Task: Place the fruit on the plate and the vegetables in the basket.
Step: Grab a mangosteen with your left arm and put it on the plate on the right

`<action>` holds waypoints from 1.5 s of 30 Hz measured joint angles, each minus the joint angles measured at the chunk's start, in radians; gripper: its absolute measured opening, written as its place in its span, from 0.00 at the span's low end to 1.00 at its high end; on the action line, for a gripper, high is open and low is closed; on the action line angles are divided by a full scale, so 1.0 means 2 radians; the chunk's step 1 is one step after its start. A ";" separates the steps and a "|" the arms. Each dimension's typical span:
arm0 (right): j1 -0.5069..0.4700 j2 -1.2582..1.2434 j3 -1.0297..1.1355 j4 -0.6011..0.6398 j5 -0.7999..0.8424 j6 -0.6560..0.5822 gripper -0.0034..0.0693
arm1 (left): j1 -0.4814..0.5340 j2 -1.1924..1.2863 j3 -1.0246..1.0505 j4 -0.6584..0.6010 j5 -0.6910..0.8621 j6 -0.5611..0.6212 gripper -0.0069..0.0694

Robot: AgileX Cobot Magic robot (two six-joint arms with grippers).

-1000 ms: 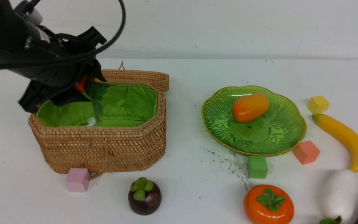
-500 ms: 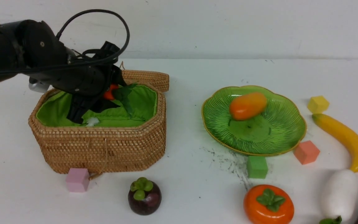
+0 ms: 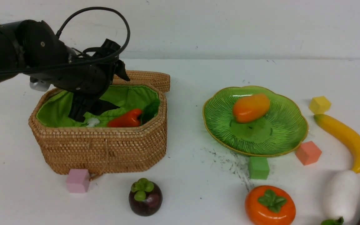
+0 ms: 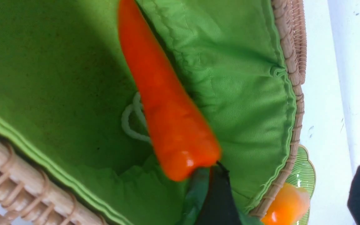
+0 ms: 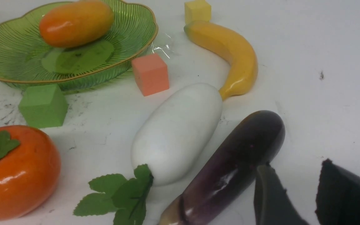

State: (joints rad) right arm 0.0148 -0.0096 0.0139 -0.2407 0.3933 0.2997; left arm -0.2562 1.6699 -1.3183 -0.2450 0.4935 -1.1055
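so, carrot point(image 3: 125, 119) in basket point(image 3: 105, 147), mango point(image 3: 251, 108) on plate point(image 3: 280, 137)

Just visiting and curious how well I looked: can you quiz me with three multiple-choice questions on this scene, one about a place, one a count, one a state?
1. Where is the red-orange tapered toy vegetable?
A) hanging from a gripper
B) lying inside the tan wicker basket
C) on its lid

2. How many small foam cubes sit on the white table?
A) two
B) six
C) four

3. The black left gripper over the basket is:
A) open
B) shut on the vegetable
C) shut on a cube

Answers: 1 B, it rests on the green lining; 2 C, pink, green, salmon and yellow; 3 A, its fingers stand apart around nothing.
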 joint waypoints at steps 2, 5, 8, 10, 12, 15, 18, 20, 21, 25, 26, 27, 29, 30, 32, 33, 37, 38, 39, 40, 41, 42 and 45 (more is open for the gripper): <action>0.000 0.000 0.000 0.000 0.000 0.000 0.38 | 0.000 0.000 0.000 0.000 0.000 0.000 0.76; 0.000 0.000 0.000 0.000 0.000 0.000 0.38 | 0.000 0.000 0.000 0.000 0.000 0.000 0.76; 0.000 0.000 0.000 0.000 0.000 0.000 0.38 | 0.000 0.000 0.000 0.000 0.000 0.000 0.76; 0.000 0.000 0.000 0.000 0.000 0.000 0.38 | 0.000 0.000 0.000 0.000 0.000 0.006 0.76; 0.000 0.000 0.000 0.000 0.000 0.000 0.38 | 0.000 0.000 0.000 0.000 0.000 0.027 0.76; 0.000 0.000 0.000 0.000 0.000 0.000 0.38 | 0.000 -0.002 0.000 0.000 0.006 0.081 0.76; 0.000 0.000 0.000 0.000 0.000 0.000 0.38 | 0.000 -0.008 0.000 -0.002 0.028 0.152 0.75; 0.000 0.000 0.000 0.000 0.000 0.000 0.38 | 0.000 -0.014 0.000 -0.003 0.044 0.189 0.73; 0.000 0.000 0.000 0.000 0.000 0.000 0.38 | 0.000 -0.022 0.000 -0.009 0.067 0.235 0.72; 0.000 0.000 0.000 0.000 0.000 0.000 0.38 | 0.000 -0.054 0.000 -0.023 0.154 0.359 0.65; 0.000 0.000 0.000 0.000 0.000 0.000 0.38 | 0.000 -0.062 0.000 -0.025 0.180 0.387 0.63; 0.000 0.000 0.000 0.000 0.000 0.000 0.38 | 0.000 -0.069 0.000 -0.025 0.201 0.410 0.62; 0.000 0.000 0.000 0.000 0.000 0.000 0.38 | 0.000 -0.086 0.000 -0.024 0.259 0.468 0.59; 0.000 0.000 0.000 0.000 0.000 0.000 0.38 | 0.000 -0.092 0.000 -0.024 0.281 0.493 0.58; 0.000 0.000 0.000 0.000 0.000 0.000 0.38 | 0.000 -0.100 0.002 -0.025 0.311 0.537 0.56; 0.000 0.000 0.000 0.000 0.000 0.000 0.38 | 0.000 -0.102 0.006 -0.026 0.319 0.553 0.55; 0.000 0.000 0.000 0.000 0.000 0.000 0.38 | -0.007 -0.103 0.045 -0.035 0.318 0.579 0.54; 0.000 0.000 0.000 0.000 0.000 0.000 0.38 | -0.021 -0.103 0.073 -0.034 0.301 0.583 0.54; 0.000 0.000 0.000 0.000 0.000 0.000 0.38 | -0.026 -0.102 0.081 -0.033 0.294 0.584 0.54; 0.000 0.000 0.000 0.000 0.000 0.000 0.38 | -0.037 -0.100 0.092 -0.026 0.279 0.584 0.54; 0.000 0.000 0.000 0.000 0.000 0.000 0.38 | -0.048 -0.098 0.100 -0.019 0.271 0.581 0.54; 0.000 0.000 0.000 0.000 0.000 0.000 0.38 | -0.061 -0.095 0.103 -0.006 0.261 0.577 0.55; 0.000 0.000 0.000 0.000 0.000 0.000 0.38 | -0.093 -0.089 0.106 0.024 0.243 0.561 0.59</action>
State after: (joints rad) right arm 0.0148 -0.0096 0.0139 -0.2407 0.3933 0.2997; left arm -0.4427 1.4911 -1.1064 -0.1973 0.9797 0.0163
